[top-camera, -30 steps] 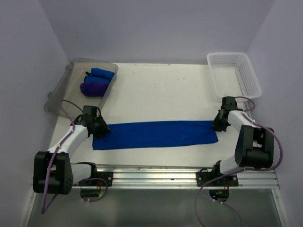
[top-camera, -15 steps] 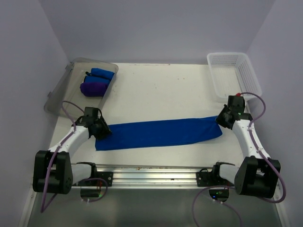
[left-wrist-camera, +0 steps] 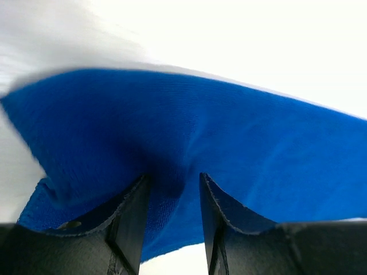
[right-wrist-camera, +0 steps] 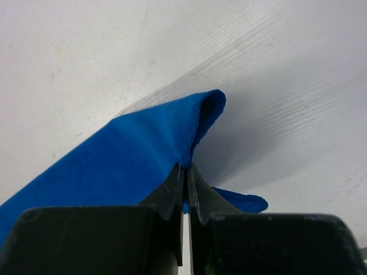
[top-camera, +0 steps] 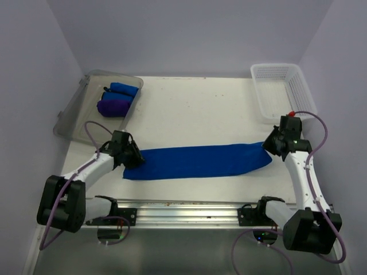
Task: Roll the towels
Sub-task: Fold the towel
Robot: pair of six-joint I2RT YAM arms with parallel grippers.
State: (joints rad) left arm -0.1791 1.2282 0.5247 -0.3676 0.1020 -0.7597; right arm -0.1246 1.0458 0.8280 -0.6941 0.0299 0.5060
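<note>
The right pincer (top-camera: pixel 270 148) (right-wrist-camera: pixel 186 172) is pressed together on the right end of the long royal blue cloth towel (top-camera: pixel 198 161) (right-wrist-camera: pixel 143 154). In the right wrist view its black fingers (right-wrist-camera: pixel 169 197) meet on a thin fold of the cloth, and the end stands lifted off the white bench (top-camera: pixel 195 109) with a small flap hanging below.

The left pincer (top-camera: pixel 133 157) (left-wrist-camera: pixel 172 183) is part open over the towel's left end. In the left wrist view the blue cloth (left-wrist-camera: pixel 229 132) lies beneath its two fingers (left-wrist-camera: pixel 129 223), which stand apart with nothing gripped between them.

Between the two pincers the towel stretches across the near part of the bench, tapering toward the right.

At the far left a clear grey plastic tray (top-camera: pixel 74 109) holds a rolled blue towel (top-camera: pixel 123 89) and, just in front of it, a rolled dark purple towel (top-camera: pixel 113 107). A white mesh basket (top-camera: pixel 304 94) sits at the far right corner.

A second ago the towel lay flat as an even rectangle. Since then its left end has shifted to the right with the left pincer. The right end has risen and narrowed, and the right arm has unfolded from its bent pose near the base.
</note>
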